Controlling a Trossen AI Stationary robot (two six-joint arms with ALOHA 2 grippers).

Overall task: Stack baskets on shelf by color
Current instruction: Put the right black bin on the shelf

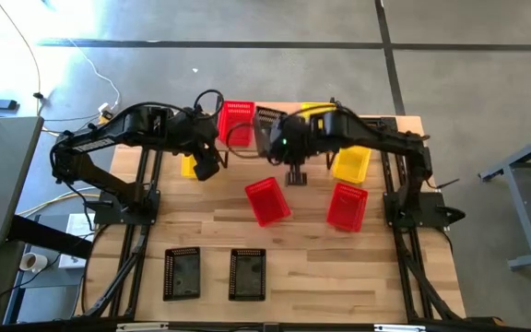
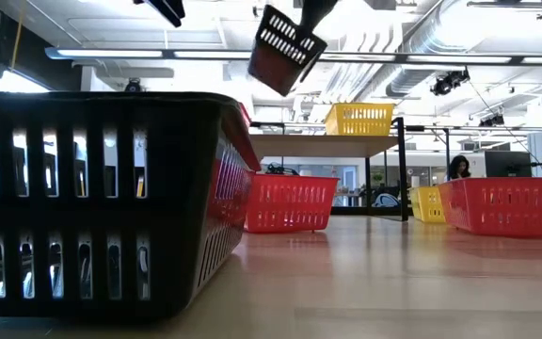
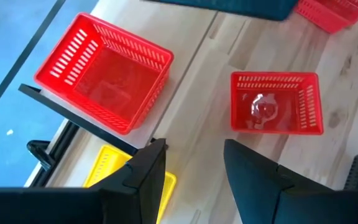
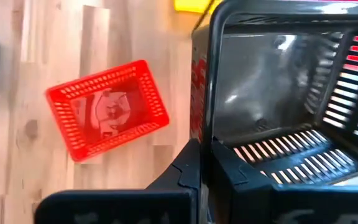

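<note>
My right gripper (image 1: 282,140) is shut on a black basket (image 1: 267,127), held high in the air near the shelf (image 2: 327,144); it hangs tilted in the low view (image 2: 285,49). A red basket (image 3: 104,71) and a yellow basket (image 2: 358,120) rest on their bottoms on the shelf top. My left gripper (image 3: 191,165) is open and empty, hovering beside the shelf's left end, above a yellow basket (image 3: 120,177) on the table. Two red baskets (image 1: 267,200) (image 1: 347,205) and two yellow ones (image 1: 350,164) rest on the table. My right gripper holds the black basket by one wall at its rim (image 4: 209,134). One finger (image 4: 182,171) is outside the wall and the other is inside the basket. The basket is lifted clear of table and shelf and hangs tilted below the gripper.
Two black baskets (image 1: 181,274) (image 1: 247,274) stand near the table's front edge; one fills the low view's left (image 2: 102,198). Bare tabletop lies between them and the red baskets. A person (image 2: 459,168) shows far off in the room.
</note>
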